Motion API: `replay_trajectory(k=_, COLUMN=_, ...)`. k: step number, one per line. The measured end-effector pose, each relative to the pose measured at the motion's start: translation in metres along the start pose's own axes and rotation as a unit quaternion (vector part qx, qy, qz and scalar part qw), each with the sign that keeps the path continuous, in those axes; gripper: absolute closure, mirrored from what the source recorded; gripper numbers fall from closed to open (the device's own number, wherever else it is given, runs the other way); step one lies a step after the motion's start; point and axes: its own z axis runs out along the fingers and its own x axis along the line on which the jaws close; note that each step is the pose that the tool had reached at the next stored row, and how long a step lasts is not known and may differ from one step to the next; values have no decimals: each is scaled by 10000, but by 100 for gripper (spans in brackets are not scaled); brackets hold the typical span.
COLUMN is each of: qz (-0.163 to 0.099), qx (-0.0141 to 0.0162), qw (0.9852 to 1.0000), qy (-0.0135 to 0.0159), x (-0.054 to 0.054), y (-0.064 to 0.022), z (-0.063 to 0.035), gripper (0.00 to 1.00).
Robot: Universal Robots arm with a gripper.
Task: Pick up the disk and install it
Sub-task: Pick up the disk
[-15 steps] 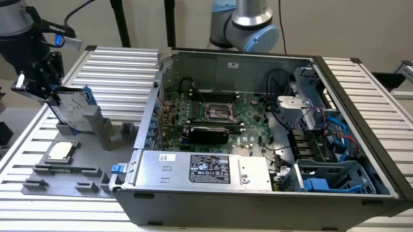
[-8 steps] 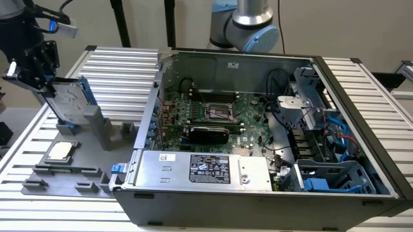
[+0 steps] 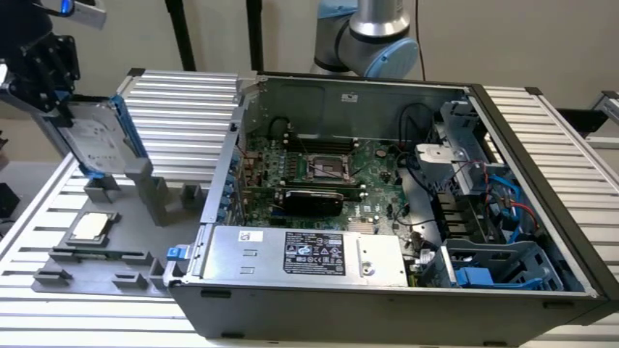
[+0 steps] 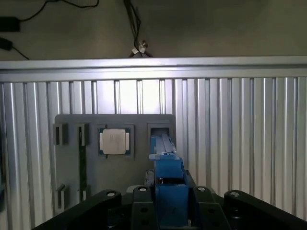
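Note:
The disk (image 3: 97, 141), a silver-grey drive with a blue carrier along its edge, hangs upright at the exterior view's left, its lower end just over the slotted posts of the grey fixture (image 3: 145, 199). My gripper (image 3: 58, 105) is shut on its upper end. In the wrist view the carrier's blue edge (image 4: 165, 165) runs out from between my black fingers (image 4: 211, 206), with my gripper (image 4: 168, 208) closed around it. An open slot (image 4: 159, 130) in the fixture lies just beyond the disk's end.
A small square silver chip (image 3: 89, 227) (image 4: 114, 142) lies on the grey fixture plate (image 4: 72, 182). The open computer case (image 3: 503, 101) takes up the exterior view's right, with a motherboard, a labelled power supply (image 3: 304, 252) and blue-edged drive bays (image 3: 493, 264). A ribbed aluminium table (image 3: 184, 101) lies underneath.

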Motion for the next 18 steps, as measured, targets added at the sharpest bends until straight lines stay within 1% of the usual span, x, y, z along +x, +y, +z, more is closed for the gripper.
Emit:
replay_trajectory(k=5, qz=0, qx=0, qw=10000, qy=0, x=-7, y=-31, z=-228, gripper=100)
replay_trajectory(k=10, qz=0, qx=0, qw=10000, qy=0, x=-15, y=-88, z=-458, gripper=100)
replay_trajectory(k=13, qz=-4, qx=0, qw=10000, qy=-6, x=-20, y=-154, z=-595, gripper=100)
replay_trajectory(k=15, qz=-8, qx=0, qw=10000, qy=-15, x=-25, y=-216, z=-682, gripper=100)
replay_trajectory(k=18, qz=-14, qx=-1, qw=10000, qy=-44, x=-31, y=-341, z=-804, gripper=100)
